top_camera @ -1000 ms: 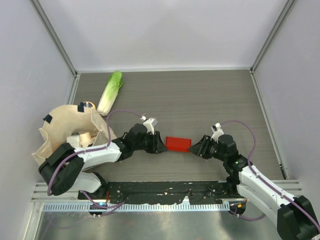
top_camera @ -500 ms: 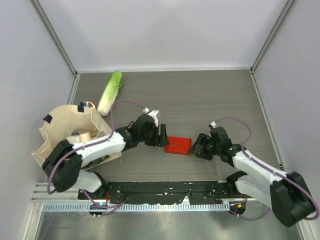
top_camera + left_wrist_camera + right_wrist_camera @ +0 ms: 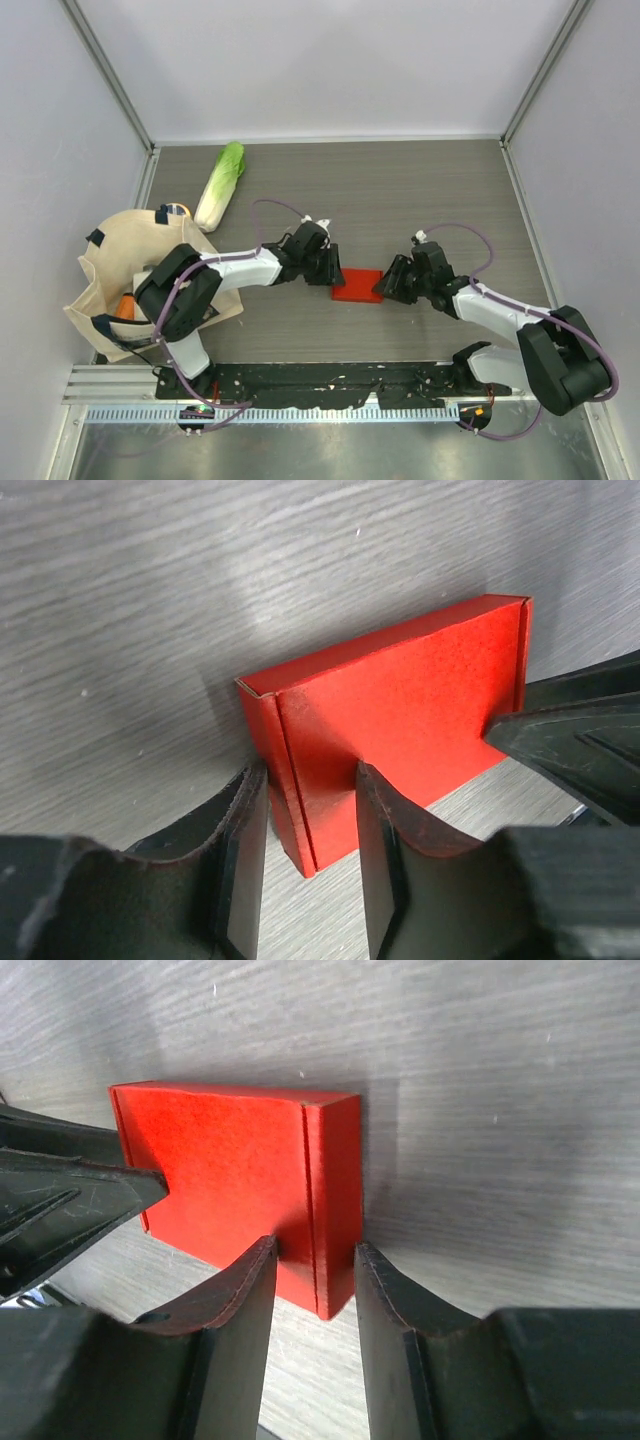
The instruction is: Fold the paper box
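The paper box (image 3: 357, 285) is a flat, closed red rectangle lying on the grey wood-grain table (image 3: 420, 200). My left gripper (image 3: 335, 275) is at its left end and my right gripper (image 3: 382, 288) at its right end. In the left wrist view the box (image 3: 400, 700) has its near corner between the two fingertips, one on the side wall and one on the top face, and the left gripper (image 3: 305, 780) is closing on it. In the right wrist view the right gripper (image 3: 315, 1250) is closing on the box (image 3: 230, 1170) at its end wall the same way.
A beige tote bag (image 3: 140, 260) lies at the left with something orange (image 3: 125, 305) inside. A napa cabbage (image 3: 220, 185) lies behind it near the left wall. Frame posts and white walls enclose the table on three sides.
Both arms have lowered at the box's two ends. Each gripper is now closing over a box corner. The box has barely shifted.
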`<control>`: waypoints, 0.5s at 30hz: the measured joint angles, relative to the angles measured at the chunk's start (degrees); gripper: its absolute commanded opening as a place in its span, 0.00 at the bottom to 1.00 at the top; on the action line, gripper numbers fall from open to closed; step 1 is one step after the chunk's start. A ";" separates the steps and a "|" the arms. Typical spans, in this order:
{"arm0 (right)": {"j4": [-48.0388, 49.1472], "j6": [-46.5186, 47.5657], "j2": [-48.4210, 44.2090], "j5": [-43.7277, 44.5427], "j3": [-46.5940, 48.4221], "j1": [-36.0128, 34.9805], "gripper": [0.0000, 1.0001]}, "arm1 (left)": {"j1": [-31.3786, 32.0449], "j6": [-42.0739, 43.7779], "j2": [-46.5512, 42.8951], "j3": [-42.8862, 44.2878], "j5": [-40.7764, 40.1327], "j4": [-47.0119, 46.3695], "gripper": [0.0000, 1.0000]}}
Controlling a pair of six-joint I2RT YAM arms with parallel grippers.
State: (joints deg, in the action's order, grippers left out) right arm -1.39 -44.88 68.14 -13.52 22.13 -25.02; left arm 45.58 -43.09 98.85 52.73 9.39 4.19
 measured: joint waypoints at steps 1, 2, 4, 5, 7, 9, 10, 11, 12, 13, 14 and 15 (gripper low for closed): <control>0.68 -0.11 0.68 0.15 0.17 0.02 0.39 | -0.04 -0.24 0.48 0.15 0.22 -0.98 0.32; 1.18 -0.15 1.42 0.46 0.55 0.04 0.39 | -0.35 -0.50 1.03 0.55 0.33 -1.60 0.32; 1.31 -0.09 2.91 1.95 1.90 0.17 0.38 | -0.87 -0.61 2.25 1.75 0.04 -2.64 0.32; 1.33 -0.07 3.67 3.19 2.73 0.26 0.38 | -1.18 -0.63 2.97 2.58 -0.20 -2.95 0.32; 1.27 0.17 5.18 6.01 4.52 0.44 0.38 | -1.53 -0.39 5.18 5.55 -0.83 -2.69 0.32; 0.83 1.01 7.43 9.29 7.17 1.25 0.38 | -1.92 0.31 8.66 10.49 -2.21 -2.10 0.32; 0.37 1.60 9.11 10.71 8.98 1.73 0.38 | -2.21 0.48 10.43 12.98 -2.69 -1.84 0.32; -0.15 2.49 11.13 11.89 11.21 2.32 0.38 | -2.56 0.66 12.07 15.32 -3.34 -1.68 0.32; -0.44 3.21 13.05 12.72 13.22 2.84 0.38 | -2.99 0.83 13.55 17.44 -4.11 -1.66 0.34; -0.72 4.31 16.00 13.53 16.41 3.63 0.38 | -3.50 1.09 14.95 19.54 -4.94 -1.55 0.34; -0.79 4.98 18.08 14.03 18.45 4.15 0.38 | -4.02 1.40 16.33 21.70 -5.75 -1.44 0.34; -0.59 5.77 20.59 14.32 20.98 4.92 0.38 | -4.52 1.60 17.44 23.45 -6.34 -1.44 0.35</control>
State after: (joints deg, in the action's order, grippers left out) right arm -1.98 -39.11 88.73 0.80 43.11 -20.10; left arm 41.06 -41.50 116.29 76.18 3.05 2.74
